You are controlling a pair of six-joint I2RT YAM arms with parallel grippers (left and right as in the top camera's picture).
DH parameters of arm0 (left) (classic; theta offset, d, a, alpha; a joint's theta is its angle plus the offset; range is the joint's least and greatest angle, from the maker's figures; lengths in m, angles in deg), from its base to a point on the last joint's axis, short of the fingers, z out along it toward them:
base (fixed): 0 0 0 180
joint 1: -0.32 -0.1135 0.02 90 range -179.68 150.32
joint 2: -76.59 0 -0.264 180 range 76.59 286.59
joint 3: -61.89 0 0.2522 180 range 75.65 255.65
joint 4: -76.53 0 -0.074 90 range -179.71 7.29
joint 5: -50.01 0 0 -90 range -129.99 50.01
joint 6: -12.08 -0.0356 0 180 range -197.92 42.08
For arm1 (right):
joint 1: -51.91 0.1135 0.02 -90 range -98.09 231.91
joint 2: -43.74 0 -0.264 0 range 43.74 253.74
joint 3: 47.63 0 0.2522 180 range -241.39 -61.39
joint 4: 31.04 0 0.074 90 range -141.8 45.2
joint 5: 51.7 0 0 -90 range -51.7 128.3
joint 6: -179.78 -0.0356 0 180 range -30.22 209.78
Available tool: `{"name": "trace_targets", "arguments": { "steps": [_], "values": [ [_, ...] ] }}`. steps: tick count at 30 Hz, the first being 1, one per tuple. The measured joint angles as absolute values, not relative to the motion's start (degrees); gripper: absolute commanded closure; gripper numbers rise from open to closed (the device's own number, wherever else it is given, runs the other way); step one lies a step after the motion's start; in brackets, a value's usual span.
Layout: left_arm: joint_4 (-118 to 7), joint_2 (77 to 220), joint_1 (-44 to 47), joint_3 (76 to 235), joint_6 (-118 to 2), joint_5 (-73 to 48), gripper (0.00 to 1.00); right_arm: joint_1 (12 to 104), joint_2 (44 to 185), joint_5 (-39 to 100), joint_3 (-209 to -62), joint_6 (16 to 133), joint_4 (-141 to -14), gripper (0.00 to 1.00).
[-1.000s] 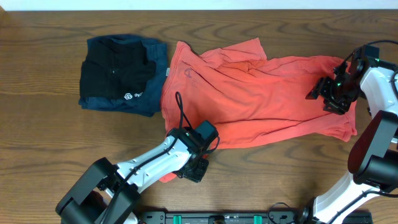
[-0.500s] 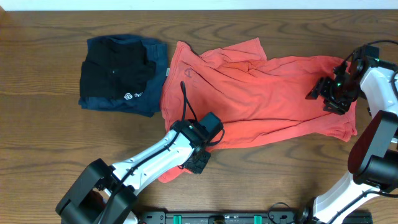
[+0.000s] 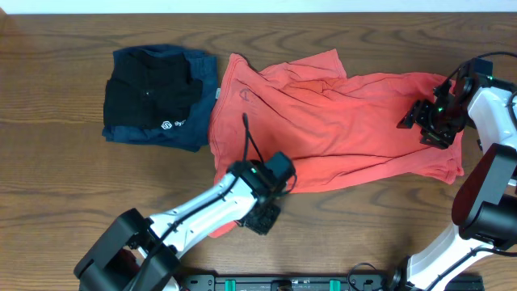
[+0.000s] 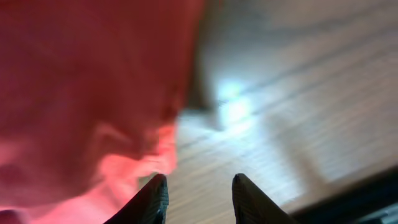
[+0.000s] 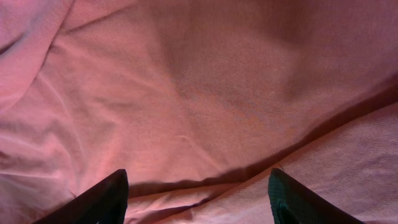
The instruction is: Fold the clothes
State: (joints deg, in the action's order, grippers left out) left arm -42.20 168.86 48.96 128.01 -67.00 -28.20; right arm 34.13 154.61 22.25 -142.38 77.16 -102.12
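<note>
The coral-red T-shirt (image 3: 339,121) lies crumpled across the middle and right of the wooden table (image 3: 65,186). My left gripper (image 3: 264,217) hovers at the shirt's front-left corner, near the table's front edge. In the left wrist view its jaws (image 4: 198,202) stand open over bare wood, and a blurred red fold (image 4: 81,93) lies against the left finger. A bit of red cloth (image 3: 222,229) shows under the left arm. My right gripper (image 3: 416,120) is over the shirt's right end, open wide (image 5: 199,199) just above the wrinkled fabric (image 5: 199,93), gripping nothing.
A folded black garment (image 3: 149,97) with a small white logo lies on a folded navy one (image 3: 198,137) at the back left, touching the shirt's left edge. A dark rail (image 3: 283,283) runs along the front edge.
My left gripper has slid to the right and slightly upward along the shirt's front hem. The right gripper has stayed where it was.
</note>
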Motion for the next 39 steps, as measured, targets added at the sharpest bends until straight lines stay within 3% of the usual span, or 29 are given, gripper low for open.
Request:
{"name": "trace_targets", "arguments": {
  "steps": [22, 27, 29, 39],
  "values": [
    [-44.01, 175.37, 51.87, 127.68, -66.32, -35.91, 0.69, 34.13, 154.61, 22.25, -142.38, 77.16, -102.03, 0.30],
    [-44.01, 175.44, 51.87, 127.68, -65.91, -36.57, 0.81, 34.13, 154.61, 22.25, -142.38, 77.16, -102.01, 0.30],
    [-44.01, 175.46, 51.84, 127.68, -65.73, -37.29, 0.94, 34.13, 154.61, 22.25, -142.38, 77.16, -102.01, 0.30],
    [-40.78, 176.18, 51.76, 129.30, -65.99, -37.31, 0.94, 34.13, 154.61, 22.23, -142.38, 77.13, -102.03, 0.30]
  ]
}}
